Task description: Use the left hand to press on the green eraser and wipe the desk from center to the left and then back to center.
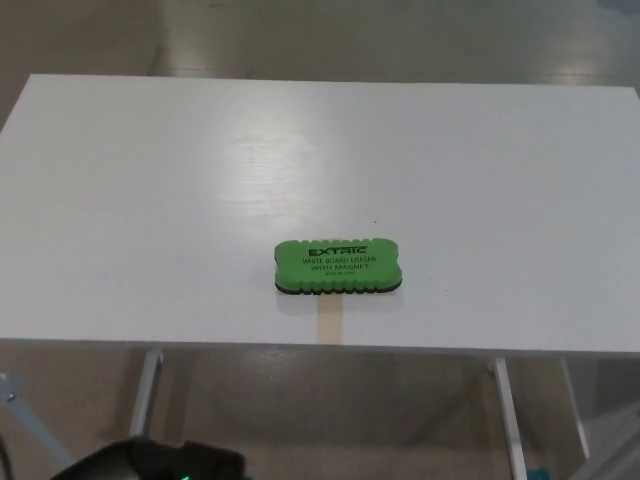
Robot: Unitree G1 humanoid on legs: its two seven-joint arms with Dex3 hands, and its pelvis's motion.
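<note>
- One white rectangular desk [150, 200] fills most of the head view, its smooth matte top catching a soft glare near the middle.
- One green whiteboard eraser [338, 266] with scalloped edges and a thin black felt base lies flat on the desk, a little toward the near edge and close to the centre from side to side.
- The eraser's long side runs parallel to the desk's front edge; black lettering on its top reads "EXTRIC" and "WHITE BOARD ERASER WITH MAGNET", with a further small line too fine to read.
- Nothing touches the eraser; bare desk surrounds it on all sides.
- One small pale tan mark [328, 326] sits on the desk just in front of the eraser, reaching the near edge.
- One tiny dark speck [375, 222] shows on the desk just beyond the eraser.
- Two light metal desk legs are visible below the front edge, one at the left [143, 395] and one at the right [508, 410].
- One dark rounded robot part with a small green light [160, 464] shows at the bottom left, below the desk edge and well apart from the eraser; whether it is the left hand cannot be told, and no fingers can be made out.
- The right hand does not show anywhere.
- A glossy beige floor [350, 35] lies beyond the far edge.
</note>
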